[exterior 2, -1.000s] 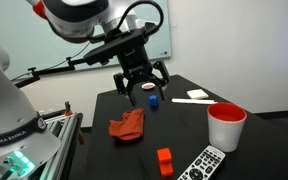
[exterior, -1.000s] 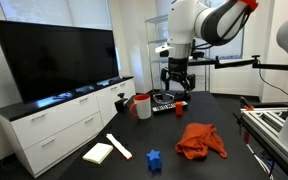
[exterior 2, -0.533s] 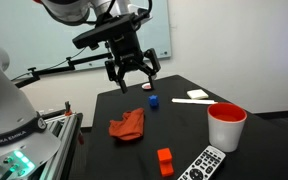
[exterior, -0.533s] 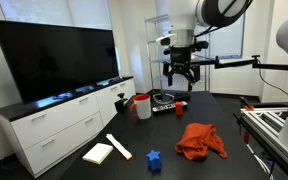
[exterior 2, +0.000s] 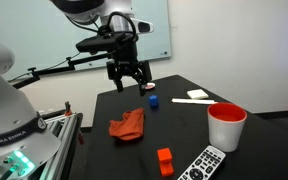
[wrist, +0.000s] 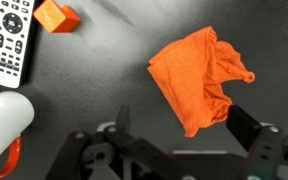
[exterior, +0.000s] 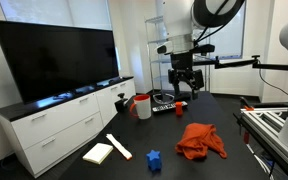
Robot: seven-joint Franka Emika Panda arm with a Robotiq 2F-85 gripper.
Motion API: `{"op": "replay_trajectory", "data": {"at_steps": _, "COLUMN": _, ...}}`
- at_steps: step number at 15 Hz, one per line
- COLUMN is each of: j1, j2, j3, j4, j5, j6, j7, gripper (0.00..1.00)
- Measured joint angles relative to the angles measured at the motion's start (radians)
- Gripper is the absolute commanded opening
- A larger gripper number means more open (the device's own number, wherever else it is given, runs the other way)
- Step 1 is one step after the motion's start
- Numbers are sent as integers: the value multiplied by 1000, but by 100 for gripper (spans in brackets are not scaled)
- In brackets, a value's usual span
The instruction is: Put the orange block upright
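The orange block (wrist: 57, 16) lies on the black table beside the remote (wrist: 10, 42), at the top left of the wrist view. It also shows in both exterior views (exterior 2: 165, 160) (exterior: 181, 104). I cannot tell which face it rests on. My gripper (wrist: 184, 132) is open and empty. It hangs high above the table, over the orange-red cloth (wrist: 199, 78) and well away from the block. It shows in both exterior views (exterior 2: 130, 80) (exterior: 184, 83).
A white mug with a red inside (exterior 2: 226, 125) (wrist: 4, 125) stands next to the remote (exterior 2: 204, 165). A small blue block (exterior 2: 153, 101) (exterior: 154, 158) and white flat pieces (exterior 2: 192, 97) (exterior: 99, 152) lie farther off. A TV on a white cabinet (exterior: 54, 125) stands beside the table.
The arm has swung and carried the gripper sideways above the table, farther from the orange block. The jaws stayed open and empty. Nothing on the table moved.
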Motion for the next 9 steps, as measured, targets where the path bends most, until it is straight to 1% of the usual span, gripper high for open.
{"op": "replay_trajectory", "data": {"at_steps": 3, "j1": -26, "j2": 18, "j3": 28, "j4": 18, "j5": 96, "j6": -5, "j7": 58, "gripper": 100}}
{"op": "replay_trajectory", "data": {"at_steps": 5, "j1": -41, "j2": 27, "j3": 31, "j4": 35, "j5": 153, "j6": -1, "j7": 84, "gripper": 100}}
{"op": "replay_trajectory", "data": {"at_steps": 7, "j1": -55, "j2": 32, "j3": 31, "j4": 51, "j5": 206, "j6": 18, "j7": 113, "gripper": 100}}
{"op": "replay_trajectory", "data": {"at_steps": 9, "j1": -66, "j2": 38, "j3": 32, "j4": 60, "j5": 239, "j6": 61, "j7": 148, "gripper": 100}}
